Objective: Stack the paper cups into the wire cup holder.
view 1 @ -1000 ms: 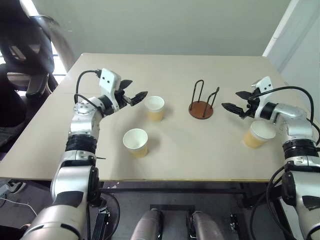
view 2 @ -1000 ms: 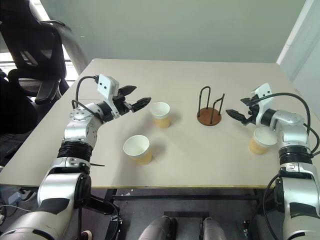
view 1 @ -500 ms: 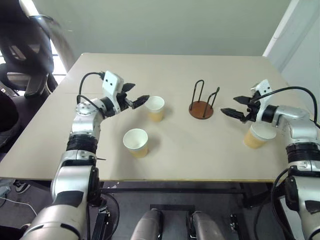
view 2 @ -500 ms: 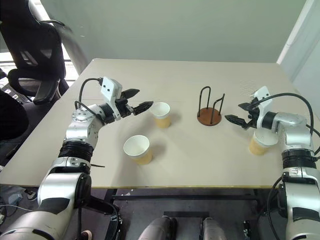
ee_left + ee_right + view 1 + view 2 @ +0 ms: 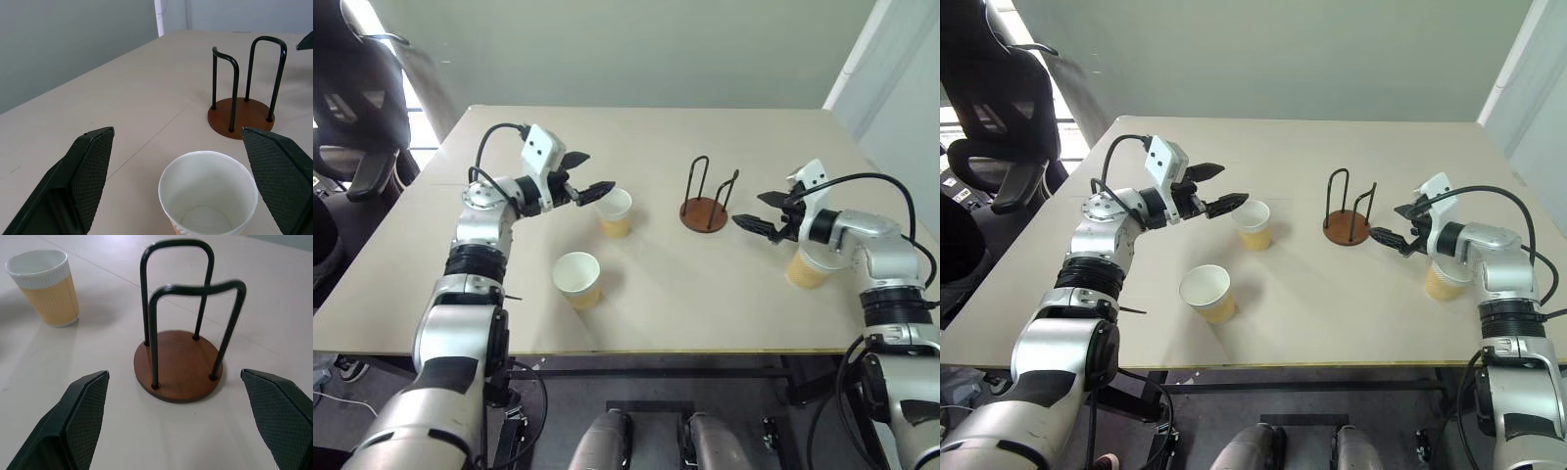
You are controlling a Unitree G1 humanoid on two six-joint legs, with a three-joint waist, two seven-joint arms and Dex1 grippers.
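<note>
Paper cups (image 5: 614, 211) upright beside empty wire cup holder (image 5: 707, 199)

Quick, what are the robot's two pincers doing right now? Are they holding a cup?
Left pincer: open, holding nothing, right by the far paper cup.
Right pincer: open, holding nothing, facing the wire cup holder.

Bare table (image 5: 656, 147) lies open behind and in front of the wire cup holder (image 5: 705, 211) — its two upright black loops are the only tall obstacle mid-table. The far cup (image 5: 614, 211) sits just off the left gripper (image 5: 588, 186) fingers, well apart from the near cup (image 5: 578, 278). The third cup (image 5: 803, 269) stands under the right gripper (image 5: 759, 211) arm — open table between holder and fingers.
</note>
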